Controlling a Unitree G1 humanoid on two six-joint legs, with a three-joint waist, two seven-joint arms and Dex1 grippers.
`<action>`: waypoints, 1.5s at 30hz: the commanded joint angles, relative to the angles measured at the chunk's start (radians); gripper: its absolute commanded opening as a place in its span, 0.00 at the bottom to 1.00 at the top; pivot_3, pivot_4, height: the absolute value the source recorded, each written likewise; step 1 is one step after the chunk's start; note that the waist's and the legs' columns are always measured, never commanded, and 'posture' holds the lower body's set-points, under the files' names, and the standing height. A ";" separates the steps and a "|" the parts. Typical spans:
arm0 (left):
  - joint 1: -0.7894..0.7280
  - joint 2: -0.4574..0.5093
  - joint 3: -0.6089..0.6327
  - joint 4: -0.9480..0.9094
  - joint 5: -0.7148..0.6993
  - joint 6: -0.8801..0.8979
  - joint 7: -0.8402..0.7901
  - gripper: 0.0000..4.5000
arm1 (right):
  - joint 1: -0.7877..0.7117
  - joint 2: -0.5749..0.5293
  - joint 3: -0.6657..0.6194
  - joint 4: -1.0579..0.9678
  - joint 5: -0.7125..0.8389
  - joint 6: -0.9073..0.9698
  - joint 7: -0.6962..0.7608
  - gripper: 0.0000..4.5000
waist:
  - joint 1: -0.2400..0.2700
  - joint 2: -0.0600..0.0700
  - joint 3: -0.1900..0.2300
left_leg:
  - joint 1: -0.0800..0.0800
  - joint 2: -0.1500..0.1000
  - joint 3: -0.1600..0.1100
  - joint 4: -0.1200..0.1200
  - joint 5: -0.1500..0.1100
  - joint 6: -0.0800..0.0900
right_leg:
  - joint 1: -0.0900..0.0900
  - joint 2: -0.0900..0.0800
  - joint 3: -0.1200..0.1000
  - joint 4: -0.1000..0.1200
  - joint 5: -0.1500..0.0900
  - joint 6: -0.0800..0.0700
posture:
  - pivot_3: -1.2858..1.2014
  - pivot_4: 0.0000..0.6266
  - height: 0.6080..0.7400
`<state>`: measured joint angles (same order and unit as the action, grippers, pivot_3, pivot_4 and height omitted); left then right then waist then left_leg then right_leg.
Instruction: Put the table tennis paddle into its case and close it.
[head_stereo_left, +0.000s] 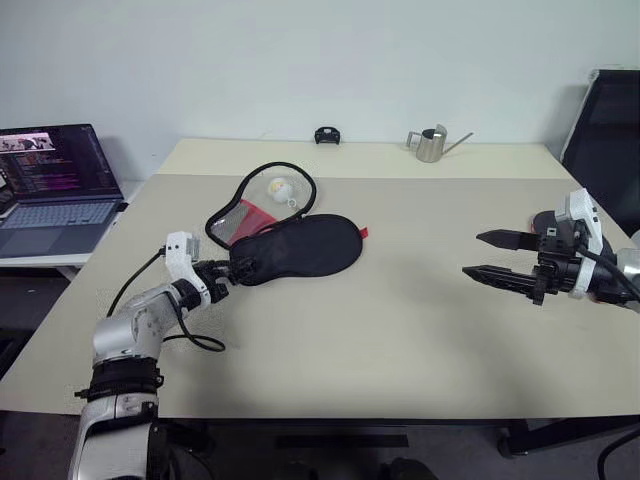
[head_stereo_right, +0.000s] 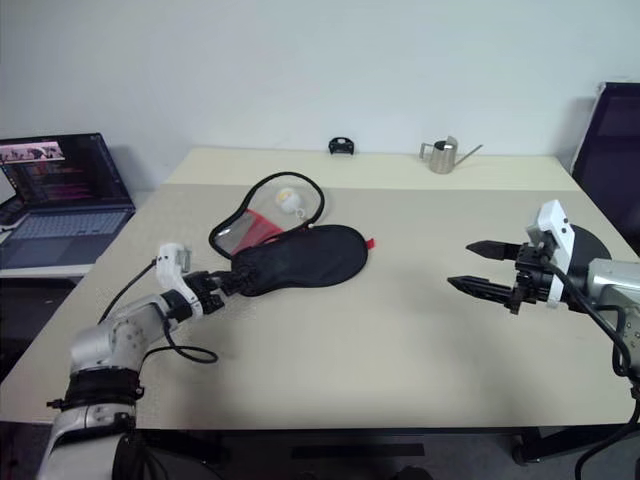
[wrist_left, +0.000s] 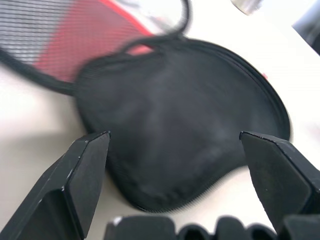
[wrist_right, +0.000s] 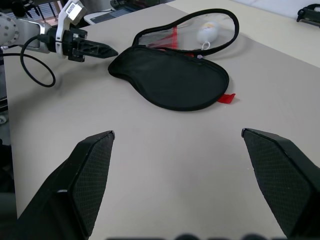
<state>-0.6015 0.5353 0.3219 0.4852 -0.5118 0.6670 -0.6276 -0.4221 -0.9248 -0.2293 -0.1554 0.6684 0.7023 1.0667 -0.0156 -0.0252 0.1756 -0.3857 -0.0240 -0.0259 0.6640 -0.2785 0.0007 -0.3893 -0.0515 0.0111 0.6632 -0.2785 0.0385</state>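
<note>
Case (head_stereo_left: 300, 247): flat on table (head_stereo_left: 400, 320), narrow end right at left gripper (head_stereo_left: 232, 270) tips.
Left gripper: spread wide, empty.
Right gripper (head_stereo_left: 497, 256): well apart, wide, empty.

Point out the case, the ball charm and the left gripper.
case (head_stereo_left: 300, 248): left eye view, middle of its black fabric half.
ball charm (head_stereo_left: 279, 188): left eye view, on the pale ball.
left gripper (head_stereo_left: 228, 270): left eye view, between its open fingertips at the case's edge.
</note>
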 joint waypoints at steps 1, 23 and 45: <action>-0.060 -0.008 0.041 0.087 -0.005 -0.007 0.050 1.00 | -0.004 -0.002 -0.025 -0.034 0.011 -0.013 -0.006 0.99 | 0.001 0.000 0.000 | 0.000 0.000 0.000 0.000 0.000 0.000 | 0.000 0.000 0.000 0.000 0.000 0.000 | 0.52 0.24 1.00; -0.315 -0.095 -0.035 0.510 0.142 -0.042 0.062 0.24 | 0.000 -0.013 -0.056 -0.044 0.038 0.014 -0.044 1.00 | 0.042 0.001 0.000 | -0.001 -0.004 -0.003 0.001 0.000 -0.001 | 0.001 -0.003 -0.003 0.000 0.000 0.000 | 0.52 0.24 1.00; -0.098 -0.564 0.247 -0.432 -0.063 0.734 0.595 0.00 | 0.075 -0.025 -0.117 -0.103 0.058 0.039 -0.057 1.00 | 0.041 0.000 0.000 | -0.014 -0.004 -0.012 0.013 0.000 -0.002 | -0.002 -0.003 -0.011 0.001 0.000 0.001 | 0.52 0.24 1.00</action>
<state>-0.6893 -0.0061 0.5307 0.1197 -0.5364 1.3370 -0.0771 -0.3471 -0.9335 -0.3014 -0.2297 0.7057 0.7401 1.0131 0.0252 -0.0253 0.1755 -0.3998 -0.0281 -0.0395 0.6779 -0.2782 -0.0014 -0.3902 -0.0541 -0.0013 0.6644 -0.2783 0.0392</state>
